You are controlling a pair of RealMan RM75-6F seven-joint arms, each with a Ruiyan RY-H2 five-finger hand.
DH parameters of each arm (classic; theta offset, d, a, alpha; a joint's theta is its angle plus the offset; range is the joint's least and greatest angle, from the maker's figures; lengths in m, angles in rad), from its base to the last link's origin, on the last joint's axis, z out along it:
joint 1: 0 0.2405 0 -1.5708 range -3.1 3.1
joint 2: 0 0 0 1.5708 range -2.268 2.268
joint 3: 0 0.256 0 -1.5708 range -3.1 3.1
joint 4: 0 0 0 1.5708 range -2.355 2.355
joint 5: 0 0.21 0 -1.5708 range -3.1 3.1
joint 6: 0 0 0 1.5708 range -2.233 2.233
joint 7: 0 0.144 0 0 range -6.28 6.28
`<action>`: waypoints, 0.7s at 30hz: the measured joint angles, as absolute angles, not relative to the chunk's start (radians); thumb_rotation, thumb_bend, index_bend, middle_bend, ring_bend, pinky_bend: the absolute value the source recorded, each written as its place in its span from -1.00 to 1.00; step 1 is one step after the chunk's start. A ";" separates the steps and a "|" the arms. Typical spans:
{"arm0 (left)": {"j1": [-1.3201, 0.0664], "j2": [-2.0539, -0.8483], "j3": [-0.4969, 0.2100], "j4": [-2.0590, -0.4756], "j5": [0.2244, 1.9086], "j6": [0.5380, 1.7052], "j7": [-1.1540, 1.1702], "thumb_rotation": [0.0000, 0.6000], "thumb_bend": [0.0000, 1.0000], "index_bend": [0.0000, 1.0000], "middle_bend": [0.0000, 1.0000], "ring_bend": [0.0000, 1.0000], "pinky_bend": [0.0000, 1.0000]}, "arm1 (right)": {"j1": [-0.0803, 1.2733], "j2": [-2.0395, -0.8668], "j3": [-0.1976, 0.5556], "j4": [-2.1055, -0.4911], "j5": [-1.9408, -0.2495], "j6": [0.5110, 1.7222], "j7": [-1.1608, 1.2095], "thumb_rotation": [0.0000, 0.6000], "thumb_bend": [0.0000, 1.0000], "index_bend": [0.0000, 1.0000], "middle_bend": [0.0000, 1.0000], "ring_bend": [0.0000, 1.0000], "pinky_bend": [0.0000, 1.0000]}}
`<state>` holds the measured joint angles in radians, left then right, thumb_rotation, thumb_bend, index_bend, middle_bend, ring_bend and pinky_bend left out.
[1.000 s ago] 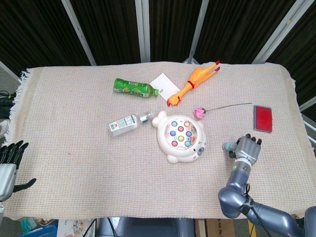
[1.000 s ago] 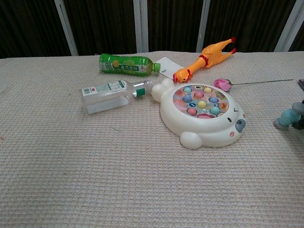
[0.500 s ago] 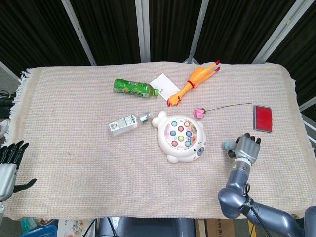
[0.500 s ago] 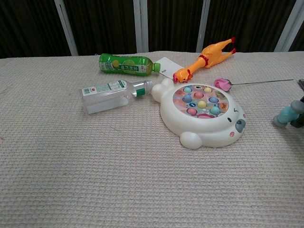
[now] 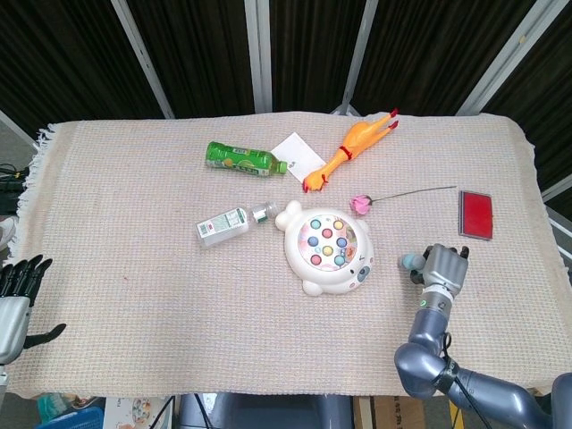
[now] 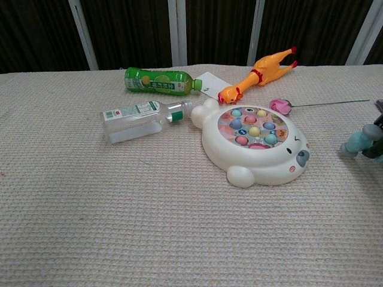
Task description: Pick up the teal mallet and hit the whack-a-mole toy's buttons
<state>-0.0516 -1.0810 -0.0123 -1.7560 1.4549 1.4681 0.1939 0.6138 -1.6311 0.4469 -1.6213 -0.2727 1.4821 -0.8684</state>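
The white bear-shaped whack-a-mole toy (image 5: pixel 329 248) with coloured buttons lies at the table's middle; in the chest view the toy (image 6: pixel 254 143) sits centre right. To its right, my right hand (image 5: pixel 444 271) grips the teal mallet (image 5: pixel 411 262), whose head sticks out toward the toy. In the chest view the mallet head (image 6: pixel 357 143) shows at the right edge, a little above the cloth, with the right hand (image 6: pixel 377 140) mostly cut off. My left hand (image 5: pixel 16 295) hangs off the table's left front corner, fingers apart, holding nothing.
Behind the toy lie a clear bottle (image 5: pixel 228 224), a green bottle (image 5: pixel 243 159), a white card (image 5: pixel 298 155), a rubber chicken (image 5: pixel 349 150) and a pink rose (image 5: pixel 361 204) with a long stem. A red case (image 5: pixel 475 214) lies beyond my right hand.
My right hand has shifted slightly left with the mallet, and the mallet head has risen a little off the cloth. The left hand has stayed still.
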 measured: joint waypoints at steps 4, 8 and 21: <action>-0.053 -1.081 -0.012 -1.756 1.454 1.465 0.197 1.00 -1.00 -0.86 -1.00 -1.00 -1.00 | 0.617 -1.630 0.438 -1.624 -0.285 1.485 -0.870 1.00 -0.07 0.46 -0.16 -0.39 -0.84; -0.053 -1.082 -0.012 -1.757 1.452 1.465 0.198 1.00 -1.00 -0.86 -1.00 -1.00 -1.00 | 0.617 -1.629 0.433 -1.625 -0.291 1.484 -0.870 1.00 -0.07 0.48 -0.11 -0.29 -0.81; -0.054 -1.082 -0.012 -1.758 1.449 1.463 0.200 1.00 -1.00 -0.86 -1.00 -1.00 -1.00 | 0.621 -1.630 0.422 -1.632 -0.312 1.486 -0.868 1.00 -0.07 0.49 0.06 -0.15 -0.74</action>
